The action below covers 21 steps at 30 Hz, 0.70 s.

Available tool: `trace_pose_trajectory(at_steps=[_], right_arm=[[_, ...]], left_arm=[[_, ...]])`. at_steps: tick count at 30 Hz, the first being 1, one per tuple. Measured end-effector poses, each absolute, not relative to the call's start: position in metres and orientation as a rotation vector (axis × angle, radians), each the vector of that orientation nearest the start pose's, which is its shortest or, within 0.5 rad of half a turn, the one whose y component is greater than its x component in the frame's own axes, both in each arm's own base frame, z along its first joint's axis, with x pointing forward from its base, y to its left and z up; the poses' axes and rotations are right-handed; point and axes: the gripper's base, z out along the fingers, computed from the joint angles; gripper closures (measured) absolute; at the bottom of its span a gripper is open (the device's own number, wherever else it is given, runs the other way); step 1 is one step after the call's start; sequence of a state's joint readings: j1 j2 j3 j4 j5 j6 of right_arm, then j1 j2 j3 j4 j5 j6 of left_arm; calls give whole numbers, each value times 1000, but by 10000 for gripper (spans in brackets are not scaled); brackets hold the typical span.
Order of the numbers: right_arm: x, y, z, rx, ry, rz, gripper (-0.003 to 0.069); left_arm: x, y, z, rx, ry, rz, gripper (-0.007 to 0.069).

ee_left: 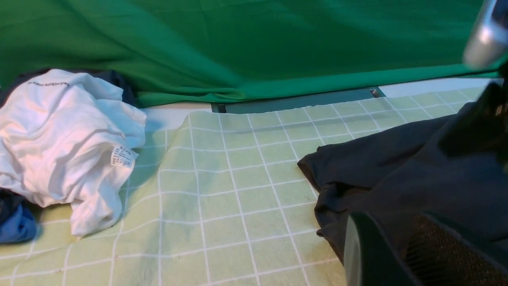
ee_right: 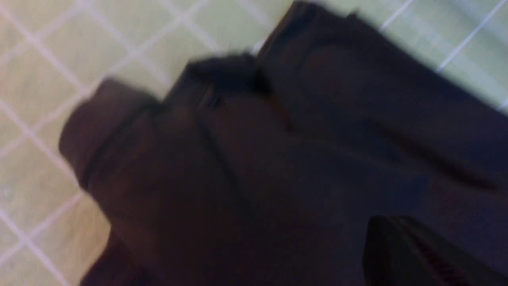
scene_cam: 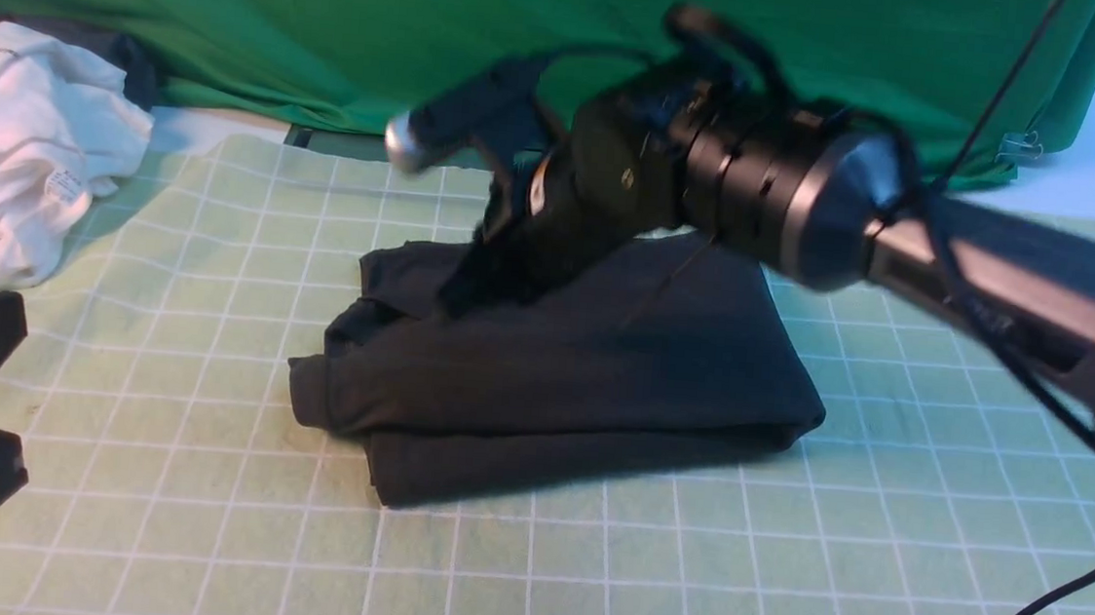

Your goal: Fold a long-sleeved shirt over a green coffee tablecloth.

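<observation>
Right gripper [scene_cam: 472, 277] hangs low over the long-sleeved shirt [scene_cam: 562, 377], its jaws pressed together; whether they pinch any knit is hidden by blur. That soft charcoal shirt lies folded into a thick, rumpled rectangle mid-way across the pale, white-gridded green coffee tablecloth [scene_cam: 199, 515].

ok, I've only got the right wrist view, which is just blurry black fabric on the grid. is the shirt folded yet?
Observer: In the front view the long-sleeved shirt is a compact folded bundle in the middle of the tablecloth.
Operator: where's the left hand?
Observer: The left hand is at the near left edge, off the shirt, holding nothing.
Operator: anything else on the cloth?
Observer: A crumpled white garment lies at the far left corner, apart from the shirt.
</observation>
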State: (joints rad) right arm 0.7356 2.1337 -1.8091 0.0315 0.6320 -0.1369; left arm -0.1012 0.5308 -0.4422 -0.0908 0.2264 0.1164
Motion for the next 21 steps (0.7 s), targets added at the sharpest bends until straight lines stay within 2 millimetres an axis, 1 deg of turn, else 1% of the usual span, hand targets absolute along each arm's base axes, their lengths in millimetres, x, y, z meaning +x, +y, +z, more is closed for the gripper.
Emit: trace_pose_trajectory(at_steps=[1, 2, 3, 4, 8, 10, 11, 12, 15, 19, 21], right_arm=[[363, 330, 233, -1021, 2244, 297, 643], [360, 331, 227, -1057, 2252, 279, 643], [359, 331, 226, -1083, 2251, 262, 643], [358, 329, 228, -1111, 2242, 237, 643], [350, 316, 251, -1261, 2212, 178, 648], [342, 311, 257, -1352, 2237, 221, 648], [340, 311, 256, -1364, 2250, 227, 648], [335, 311, 255, -1399, 2282, 282, 648], [327, 325, 238, -1434, 2329, 401, 648], [316, 359, 200, -1473, 2291, 430, 648], [312, 369, 191, -1476, 2267, 438, 648]], left_arm=[[115, -14, 300, 132, 1793, -69, 510], [115, -14, 300, 141, 1793, -63, 512], [114, -14, 301, 145, 1791, -60, 521], [114, -13, 301, 146, 1788, -59, 535], [107, -13, 304, 149, 1762, -57, 631], [104, -13, 305, 153, 1748, -52, 655], [104, -12, 306, 154, 1746, -50, 657], [103, -12, 306, 159, 1741, -44, 664], [102, -12, 306, 163, 1741, -39, 665], [102, -12, 306, 163, 1741, -38, 662], [102, -12, 306, 163, 1740, -38, 662]])
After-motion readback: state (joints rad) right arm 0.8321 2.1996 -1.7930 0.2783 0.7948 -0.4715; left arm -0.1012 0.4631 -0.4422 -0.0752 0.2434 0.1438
